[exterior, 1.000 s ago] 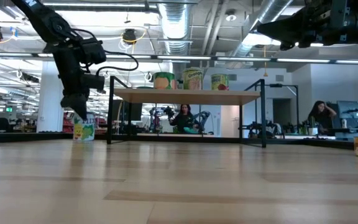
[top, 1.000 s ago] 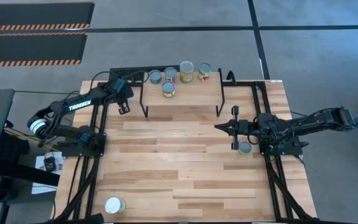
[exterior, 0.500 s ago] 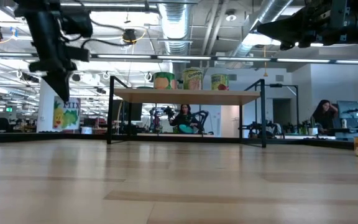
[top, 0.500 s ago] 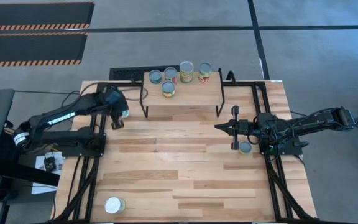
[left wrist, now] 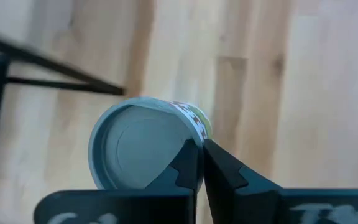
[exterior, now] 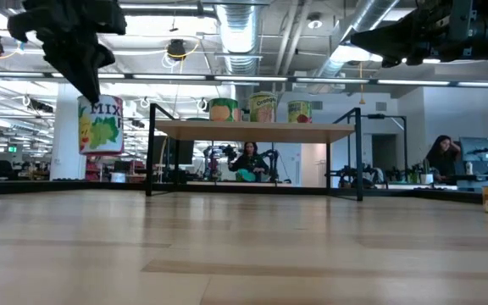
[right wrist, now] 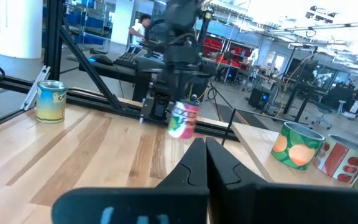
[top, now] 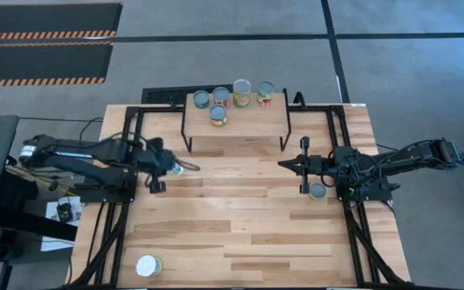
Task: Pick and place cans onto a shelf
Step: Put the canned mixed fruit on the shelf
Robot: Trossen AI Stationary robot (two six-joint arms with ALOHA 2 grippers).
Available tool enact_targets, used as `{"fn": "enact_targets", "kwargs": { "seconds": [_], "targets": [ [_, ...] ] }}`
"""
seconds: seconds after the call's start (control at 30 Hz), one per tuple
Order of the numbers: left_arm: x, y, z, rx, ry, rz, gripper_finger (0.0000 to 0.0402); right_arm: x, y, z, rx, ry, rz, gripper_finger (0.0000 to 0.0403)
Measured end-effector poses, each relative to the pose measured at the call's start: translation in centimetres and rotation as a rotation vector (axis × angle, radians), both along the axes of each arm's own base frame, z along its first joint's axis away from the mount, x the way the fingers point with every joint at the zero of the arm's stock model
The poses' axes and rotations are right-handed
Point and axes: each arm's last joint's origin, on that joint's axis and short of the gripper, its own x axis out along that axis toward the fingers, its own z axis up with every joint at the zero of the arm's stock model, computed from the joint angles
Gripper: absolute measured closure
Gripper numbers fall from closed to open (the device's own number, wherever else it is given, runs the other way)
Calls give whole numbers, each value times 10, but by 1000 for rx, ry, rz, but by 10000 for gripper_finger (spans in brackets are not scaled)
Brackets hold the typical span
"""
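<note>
A green-labelled can (exterior: 100,124) is being held in the air by the left gripper (top: 170,167) near the left edge of the tabletop (top: 240,234), just in front of the shelf's front-left corner; jaws are being kept clamped on the can's rim, as seen in the left wrist view, where the can's silvery end (left wrist: 143,151) is being pinched by the fingers (left wrist: 219,171); in the low view the can is being carried clear of the wood, label reading MIX. Shelf (top: 272,119) is being seen at the back edge of the tabletop, on black legs; four cans are being carried on it near its back edge: one at the back-left corner (top: 202,99), one beside it (top: 221,97), a third (top: 242,91) and a fourth (top: 265,92) toward the right; a fifth can (top: 218,115) is being seen just in front of those. Right gripper (top: 281,163) is being kept raised over the right half of the tabletop, jaws closed on nothing; a can (top: 317,192) is being left on the wood beneath the right arm; another can (top: 148,266) is being seen near the front-left corner.
</note>
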Motion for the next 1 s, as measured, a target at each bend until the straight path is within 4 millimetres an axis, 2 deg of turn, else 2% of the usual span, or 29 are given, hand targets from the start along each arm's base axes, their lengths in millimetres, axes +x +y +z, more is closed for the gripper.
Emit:
{"fn": "enact_targets", "kwargs": {
  "seconds": [0.27, 0.57, 0.77, 1.0],
  "targets": [
    [34, -47, -3, -30, 49, -97, 401, 0, 0, 2, -55, -16, -2, 399],
    [87, -86, -22, -147, -38, -107, 401, 0, -1, 3, -80, -24, -6, 400],
    [131, -91, -46, -116, -47, -64, 401, 0, -1, 3, -87, -30, -6, 400],
    [182, -77, -53, -38, -61, -90, 401, 0, 0, 4, -71, -40, 12, 400]
  ]
}}
